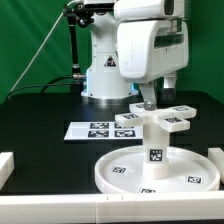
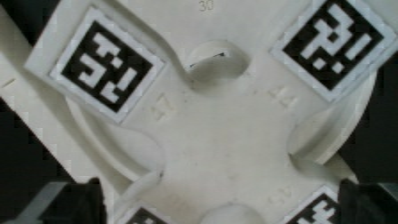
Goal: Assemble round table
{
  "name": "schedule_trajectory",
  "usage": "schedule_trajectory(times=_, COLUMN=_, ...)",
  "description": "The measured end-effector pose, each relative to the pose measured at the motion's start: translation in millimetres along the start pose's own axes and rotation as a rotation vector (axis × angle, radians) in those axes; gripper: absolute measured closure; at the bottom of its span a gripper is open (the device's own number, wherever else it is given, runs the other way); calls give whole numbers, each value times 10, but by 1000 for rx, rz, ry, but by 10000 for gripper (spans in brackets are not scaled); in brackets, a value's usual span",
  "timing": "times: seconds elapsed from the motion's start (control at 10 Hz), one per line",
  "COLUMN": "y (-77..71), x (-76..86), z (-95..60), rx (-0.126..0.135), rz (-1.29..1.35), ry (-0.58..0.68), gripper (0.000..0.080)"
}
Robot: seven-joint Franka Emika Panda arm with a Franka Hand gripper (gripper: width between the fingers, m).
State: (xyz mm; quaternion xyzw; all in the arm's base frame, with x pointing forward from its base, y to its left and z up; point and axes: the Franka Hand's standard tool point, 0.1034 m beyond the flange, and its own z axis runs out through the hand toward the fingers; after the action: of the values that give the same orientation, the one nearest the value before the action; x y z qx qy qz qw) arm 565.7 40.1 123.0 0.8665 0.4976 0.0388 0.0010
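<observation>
- Nearest the exterior camera sits the large round disc (image 1: pixel 150 172), rim up, on the black table (image 1: pixel 40 110) between white corner brackets (image 1: pixel 5 165).
- Inside the disc stands the thick cylinder leg (image 1: pixel 156 145), upright, tag facing the camera.
- On top of the leg rests the cross-bar foot (image 1: pixel 158 119); the wrist view shows it filling the frame (image 2: pixel 205 100).
- Just above it hangs the gripper (image 1: pixel 147 102), jaws apart, holding nothing.
- Behind lies the marker board (image 1: pixel 95 129), against a green backdrop (image 1: pixel 35 40).

Bright even overhead light, soft shadows, exterior view low-resolution, wrist view close, blurred, slightly overexposed whites
</observation>
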Motion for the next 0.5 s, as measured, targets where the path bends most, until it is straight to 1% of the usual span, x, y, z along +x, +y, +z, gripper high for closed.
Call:
schedule_trajectory(times=0.3, y=-42, x=-51, z=81, rx=16, rz=-17, ry=-11, gripper=151)
schedule_trajectory(times=0.5, y=-44, x=-58, z=119, rx=22, rz=-17, ry=-15, gripper=151)
